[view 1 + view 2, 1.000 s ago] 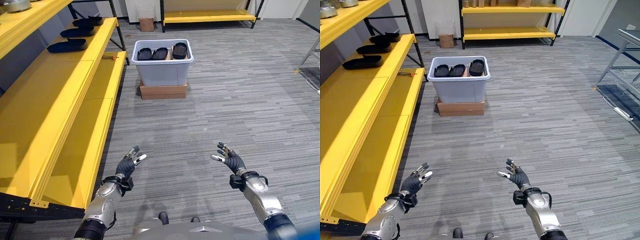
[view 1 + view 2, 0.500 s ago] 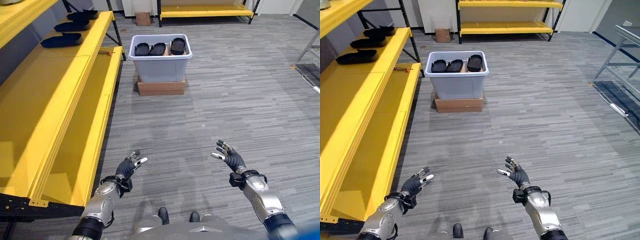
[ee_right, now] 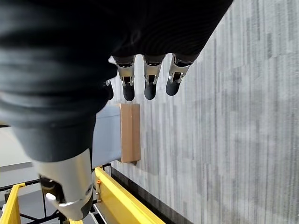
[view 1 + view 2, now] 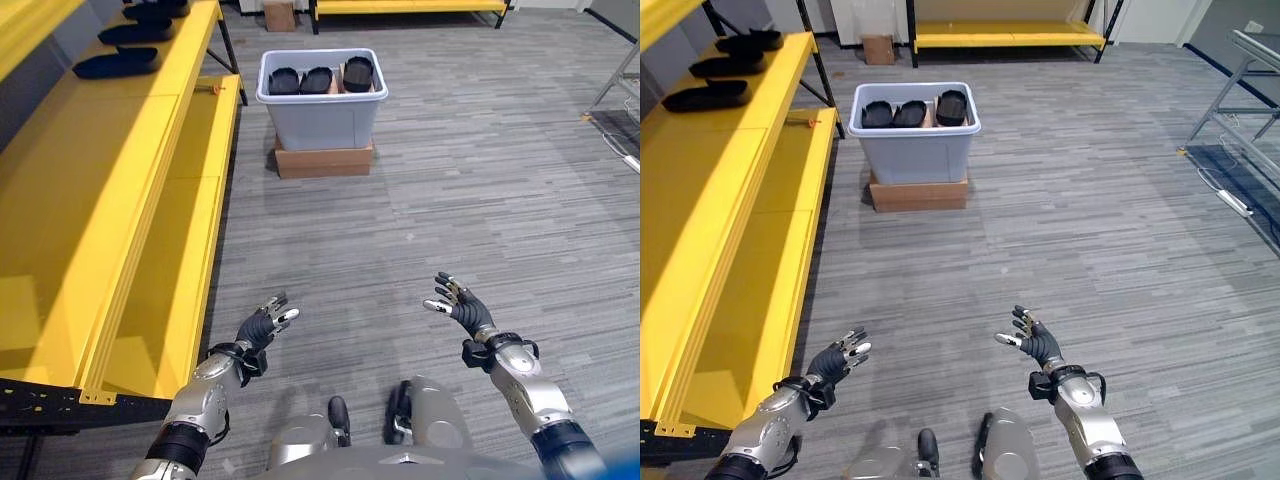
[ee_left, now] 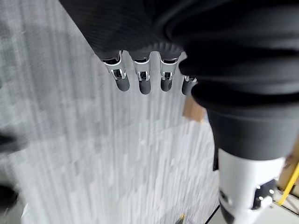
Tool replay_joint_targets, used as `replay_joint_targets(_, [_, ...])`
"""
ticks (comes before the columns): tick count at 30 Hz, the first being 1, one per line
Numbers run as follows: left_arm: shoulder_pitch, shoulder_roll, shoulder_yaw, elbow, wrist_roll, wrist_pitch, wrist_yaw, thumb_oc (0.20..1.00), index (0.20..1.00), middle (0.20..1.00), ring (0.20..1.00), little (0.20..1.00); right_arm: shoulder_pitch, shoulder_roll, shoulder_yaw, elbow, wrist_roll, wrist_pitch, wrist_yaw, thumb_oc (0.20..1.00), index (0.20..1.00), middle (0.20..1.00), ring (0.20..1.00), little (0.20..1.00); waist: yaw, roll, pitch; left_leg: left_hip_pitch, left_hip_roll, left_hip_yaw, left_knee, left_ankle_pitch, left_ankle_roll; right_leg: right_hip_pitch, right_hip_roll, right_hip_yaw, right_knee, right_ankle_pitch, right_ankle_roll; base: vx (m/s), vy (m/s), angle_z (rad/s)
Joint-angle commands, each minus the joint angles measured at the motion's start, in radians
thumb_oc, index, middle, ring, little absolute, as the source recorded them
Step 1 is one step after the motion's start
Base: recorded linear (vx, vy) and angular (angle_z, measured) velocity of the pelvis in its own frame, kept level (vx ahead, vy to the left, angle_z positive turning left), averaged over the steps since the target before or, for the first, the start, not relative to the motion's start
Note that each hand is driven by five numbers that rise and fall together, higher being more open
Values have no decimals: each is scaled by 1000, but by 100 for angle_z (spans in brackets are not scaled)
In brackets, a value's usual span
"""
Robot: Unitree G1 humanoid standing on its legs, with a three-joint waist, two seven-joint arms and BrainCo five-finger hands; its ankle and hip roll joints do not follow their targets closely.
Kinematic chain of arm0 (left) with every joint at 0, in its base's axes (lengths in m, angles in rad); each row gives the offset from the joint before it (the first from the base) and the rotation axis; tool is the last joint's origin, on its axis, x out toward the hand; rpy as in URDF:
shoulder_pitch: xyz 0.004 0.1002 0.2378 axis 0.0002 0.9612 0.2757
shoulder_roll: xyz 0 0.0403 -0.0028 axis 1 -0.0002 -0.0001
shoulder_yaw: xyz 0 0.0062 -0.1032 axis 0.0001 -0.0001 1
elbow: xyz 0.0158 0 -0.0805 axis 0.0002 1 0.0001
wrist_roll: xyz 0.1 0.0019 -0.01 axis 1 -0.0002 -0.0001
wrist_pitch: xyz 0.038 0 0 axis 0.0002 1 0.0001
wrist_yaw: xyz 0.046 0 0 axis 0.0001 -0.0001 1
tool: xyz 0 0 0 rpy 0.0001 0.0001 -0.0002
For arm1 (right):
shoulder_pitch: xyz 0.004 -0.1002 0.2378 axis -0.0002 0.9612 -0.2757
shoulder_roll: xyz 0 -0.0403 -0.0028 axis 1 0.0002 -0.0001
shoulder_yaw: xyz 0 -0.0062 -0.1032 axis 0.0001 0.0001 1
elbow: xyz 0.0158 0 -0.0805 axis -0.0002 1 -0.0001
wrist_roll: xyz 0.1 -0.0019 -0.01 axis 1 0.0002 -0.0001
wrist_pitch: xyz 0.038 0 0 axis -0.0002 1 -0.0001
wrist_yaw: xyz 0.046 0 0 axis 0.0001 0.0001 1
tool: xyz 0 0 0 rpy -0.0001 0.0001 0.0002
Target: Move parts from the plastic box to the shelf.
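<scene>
Low over the grey floor (image 4: pixel 480 190), fingers (image 4: pixel 282 317) of the left hand (image 4: pixel 258 328) spread and relaxed, holding nothing. Right hand (image 4: pixel 462 310) likewise loose and empty, well apart from the left. Ahead: plastic box (image 4: pixel 322 105) on a cardboard carton (image 4: pixel 324 161), three black parts (image 4: pixel 318 79) inside. Yellow shelf (image 4: pixel 110 190) to the left; more black parts (image 4: pixel 115 64) at its far end.

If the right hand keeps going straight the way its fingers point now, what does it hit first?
Probably nothing close: the open, empty right hand points ahead over bare grey floor. Far along that line sits the plastic box on its cardboard box, though depth is unclear.
</scene>
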Motion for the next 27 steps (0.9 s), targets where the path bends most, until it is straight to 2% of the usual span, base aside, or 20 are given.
replay_joint_targets(1, [11, -1, -44, -43, -6, -2, -40, 1000, 1000, 1000, 1000, 1000, -55, -34, -25, 15, -97, -86, 11, 1000, 1000, 1000, 1000, 1000, -9, -29, -39, 133, -31, -67, -24, -105, -57, 16, 27, -28, -200, 264, 16, 332, -86, 24])
replay_joint_targets(3, [25, -9, -76, -30, 18, -26, -43, 1000, 1000, 1000, 1000, 1000, -41, -31, -21, 14, -60, -89, -10, 1000, 1000, 1000, 1000, 1000, -25, -30, -41, 139, -33, -100, -18, -123, -53, 4, 46, 23, -254, 261, 5, 510, -147, 46])
replay_joint_targets(4, [44, -25, -109, -2, 32, -66, -53, 1000, 1000, 1000, 1000, 1000, -41, -34, -13, 30, -49, -108, -53, 1000, 1000, 1000, 1000, 1000, -24, -35, -61, 142, -41, -110, -8, -140, -53, 28, 51, 10, -259, 266, -8, 503, -155, 82])
replay_joint_targets(7, [56, -27, -121, 3, 37, -62, -43, 1000, 1000, 1000, 1000, 1000, -50, -32, -1, 44, -45, -97, -72, 1000, 1000, 1000, 1000, 1000, -15, -35, -77, 150, -40, -90, 14, -161, -55, 43, 48, -31, -228, 249, -21, 494, -154, 55])
replay_joint_targets(8, [66, -30, -121, 6, 49, -63, -51, 1000, 1000, 1000, 1000, 1000, -48, -31, 8, 46, -69, -85, -83, 1000, 1000, 1000, 1000, 1000, -12, -29, -97, 158, -37, -77, 35, -174, -61, 63, 49, -65, -210, 215, -46, 506, -157, 15])
replay_joint_targets(10, [82, -38, -118, 1, 48, -81, -67, 1000, 1000, 1000, 1000, 1000, -41, -36, 16, 45, -79, -79, -87, 1000, 1000, 1000, 1000, 1000, -5, -19, -114, 162, -29, -63, 70, -194, -69, 89, 55, -84, -201, 177, -72, 521, -174, 12])
replay_joint_targets(11, [88, -42, -113, -8, 31, -86, -68, 1000, 1000, 1000, 1000, 1000, -39, -40, 15, 47, -92, -76, -90, 1000, 1000, 1000, 1000, 1000, -4, -12, -129, 158, -18, -50, 126, -182, -83, 103, 60, -89, -195, 149, -92, 585, -267, 3])
replay_joint_targets(13, [73, -52, -105, -2, -16, -105, -35, 1000, 1000, 1000, 1000, 1000, -40, -59, 13, 41, -115, -68, -90, 1000, 1000, 1000, 1000, 1000, -10, 0, -167, 113, 38, -18, 349, -28, -162, 141, 98, -85, -189, 73, -156, 642, -404, -8])
replay_joint_targets(14, [49, -64, -100, 12, -43, -101, -19, 1000, 1000, 1000, 1000, 1000, -39, -75, 11, 41, -114, -76, -94, 1000, 1000, 1000, 1000, 1000, -12, -11, -176, 41, 80, 33, 558, 51, -203, 169, 101, -83, -184, 29, -193, 522, -387, -3])
replay_joint_targets(15, [37, -70, -98, 21, -42, -109, 6, 1000, 1000, 1000, 1000, 1000, -37, -82, 7, 40, -111, -77, -98, 1000, 1000, 1000, 1000, 1000, -10, -17, -176, -26, 94, 47, 668, 67, -212, 190, 102, -75, -179, 4, -208, 443, -361, -5])
replay_joint_targets(16, [28, -78, -88, 33, -30, -112, 35, 1000, 1000, 1000, 1000, 1000, -33, -87, -1, 37, -110, -77, -94, 1000, 1000, 1000, 1000, 1000, -4, -34, -163, -159, 141, 68, 851, 87, -219, 228, 99, -53, -177, -26, -229, 307, -223, -18])
replay_joint_targets(17, [25, -79, -83, 38, -31, -111, 41, 1000, 1000, 1000, 1000, 1000, -32, -87, -3, 34, -108, -76, -91, 1000, 1000, 1000, 1000, 1000, 0, -35, -154, -209, 159, 70, 874, 85, -213, 244, 101, -46, -173, -34, -232, 344, -153, -33])
replay_joint_targets(18, [25, -76, -64, 41, -37, -109, 45, 1000, 1000, 1000, 1000, 1000, -32, -86, -6, 21, -105, -72, -83, 1000, 1000, 1000, 1000, 1000, 13, -41, -123, -288, 196, 79, 813, 72, -192, 289, 106, -15, -168, -49, -229, 330, -4, -48])
replay_joint_targets(19, [31, -74, -54, 41, -36, -113, 58, 1000, 1000, 1000, 1000, 1000, -38, -84, -4, 18, -110, -67, -78, 1000, 1000, 1000, 1000, 1000, 16, -43, -113, -281, 212, 102, 712, 69, -186, 307, 110, 2, -169, -55, -222, 358, 74, -42])
replay_joint_targets(21, [46, -71, -41, 44, -42, -125, 89, 1000, 1000, 1000, 1000, 1000, -44, -81, -3, 10, -118, -63, -69, 1000, 1000, 1000, 1000, 1000, 19, -34, -104, -259, 220, 140, 450, 88, -185, 333, 118, 28, -175, -63, -201, 275, 169, -48])
replay_joint_targets(22, [47, -71, -40, 44, -42, -126, 93, 1000, 1000, 1000, 1000, 1000, -44, -81, -3, 9, -119, -63, -70, 1000, 1000, 1000, 1000, 1000, 19, -35, -103, -254, 218, 143, 429, 91, -184, 336, 117, 30, -176, -64, -199, 399, 316, -64])
replay_joint_targets(23, [62, -69, -22, 50, -49, -146, 117, 1000, 1000, 1000, 1000, 1000, -35, -84, 3, -7, -117, -53, -83, 1000, 1000, 1000, 1000, 1000, 35, -13, -101, -261, 205, 104, 159, 157, -204, 366, 122, 58, -184, -68, -171, 397, 306, -47])
replay_joint_targets(24, [74, -72, -10, 55, -58, -138, 122, 1000, 1000, 1000, 1000, 1000, -31, -84, 7, -11, -117, -45, -98, 1000, 1000, 1000, 1000, 1000, 49, -7, -101, -273, 210, 65, 84, 192, -215, 379, 124, 78, -193, -67, -164, 634, 469, -60])
replay_joint_targets(25, [103, -80, 11, 76, -45, -151, 117, 1000, 1000, 1000, 1000, 1000, -32, -92, 19, -6, -114, -55, -81, 1000, 1000, 1000, 1000, 1000, 75, -9, -92, -296, 245, -25, -22, 243, -231, 414, 116, 129, -204, -76, -158, 520, 386, -51])
replay_joint_targets(27, [128, -99, 27, 95, -37, -188, 139, 1000, 1000, 1000, 1000, 1000, -27, -111, 28, -21, -123, -80, -26, 1000, 1000, 1000, 1000, 1000, 87, -4, -83, -341, 286, -33, -12, 233, -234, 449, 79, 148, -168, -127, -139, 532, 530, -90])
